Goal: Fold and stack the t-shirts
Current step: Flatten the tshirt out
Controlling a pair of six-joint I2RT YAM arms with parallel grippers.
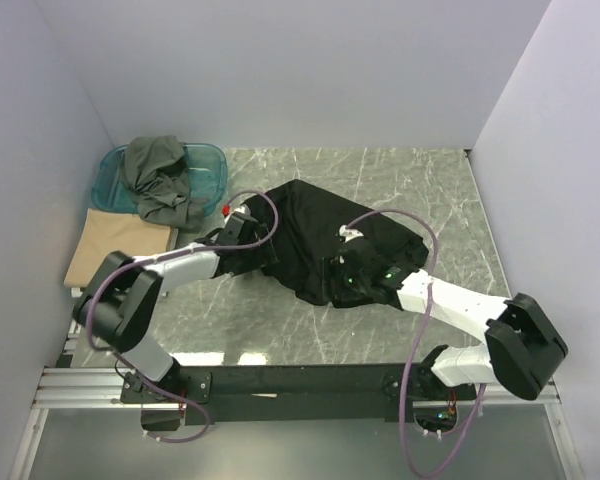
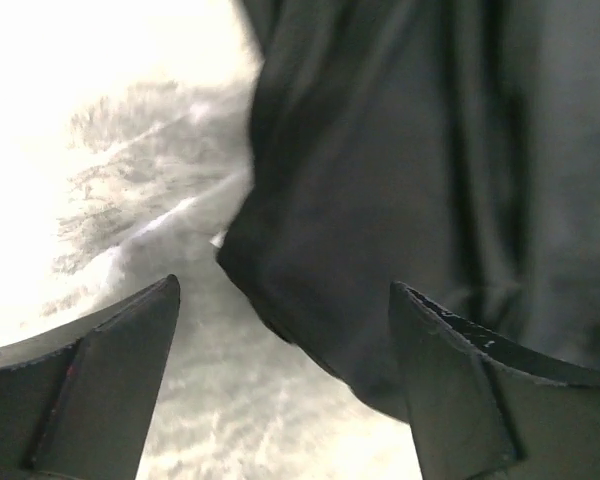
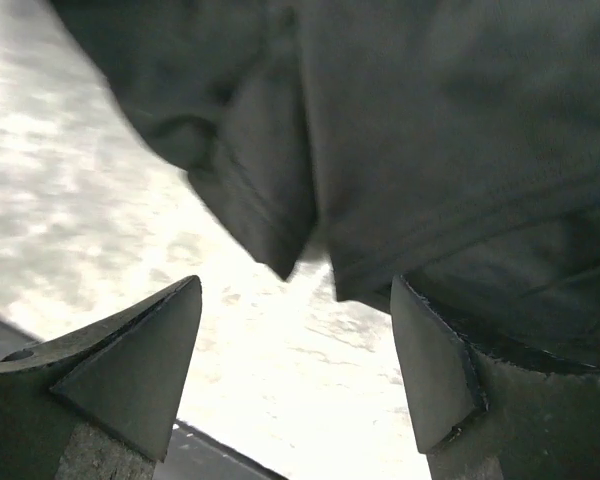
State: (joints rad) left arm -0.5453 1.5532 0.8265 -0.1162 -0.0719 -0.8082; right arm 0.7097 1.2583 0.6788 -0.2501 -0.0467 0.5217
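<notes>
The black t-shirt point(image 1: 325, 230) lies crumpled in the middle of the marble table point(image 1: 410, 175). My left gripper point(image 1: 238, 236) is at its left edge, open and empty; in the left wrist view point(image 2: 285, 345) a rounded fold of the black shirt point(image 2: 400, 170) hangs just ahead of the right finger point(image 2: 460, 390). My right gripper point(image 1: 352, 282) is at the shirt's near edge, open and empty point(image 3: 295, 345), with hems of the black shirt point(image 3: 440, 130) just ahead of it. The tan-beige t-shirt point(image 1: 120, 245) lies folded flat at the left. The dark grey-olive t-shirt point(image 1: 158, 180) is bunched in the tub.
A translucent teal plastic tub point(image 1: 210, 165) stands at the back left, behind the tan shirt. Lilac walls close the table on the left, back and right. A black rail point(image 1: 300, 380) with the arm bases runs along the near edge.
</notes>
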